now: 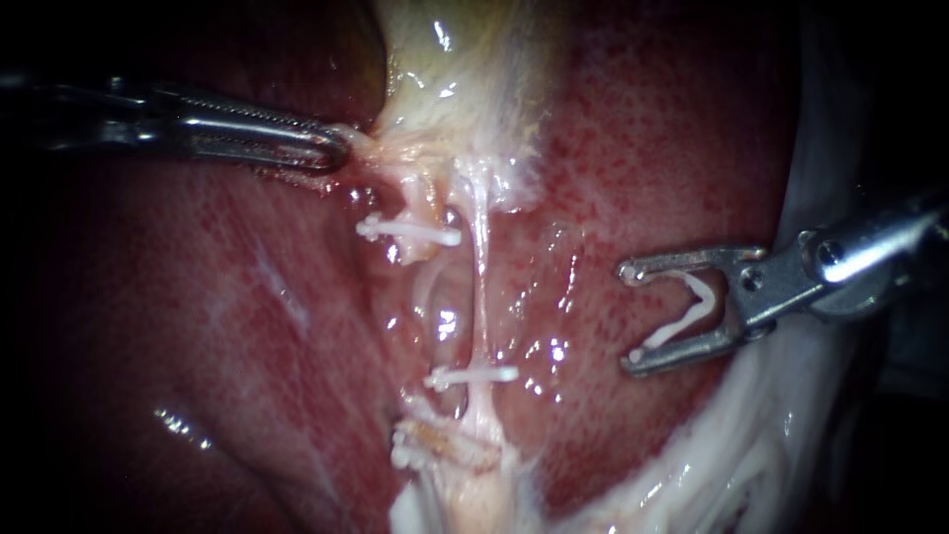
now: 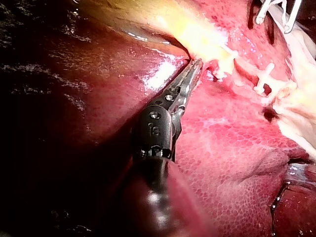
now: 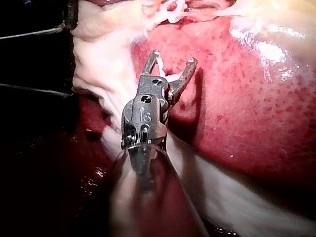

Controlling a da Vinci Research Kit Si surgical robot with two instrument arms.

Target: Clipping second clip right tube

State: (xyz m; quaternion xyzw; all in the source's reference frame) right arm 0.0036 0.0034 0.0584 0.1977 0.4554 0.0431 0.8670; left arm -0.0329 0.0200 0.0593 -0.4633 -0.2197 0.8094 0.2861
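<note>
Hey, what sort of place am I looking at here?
Probably a surgical practice bench, seen close through an endoscope. There is wet red liver, white clips across thin tubes, and two slender instruments. The left instrument is shut on the gallbladder and the right instrument carries a fresh clip.

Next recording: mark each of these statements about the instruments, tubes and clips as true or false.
1. The right instrument carries a white V-shaped clip between its jaws. True.
2. Those jaws already straddle the thin pale right tube. False: they stand apart from it, over the red liver.
3. The left instrument grips pale tissue beside the yellowish gallbladder. True.
4. No tube carries a clip yet. False: one white closed clip crosses the right tube, and a second closed clip crosses the left tube.
</note>
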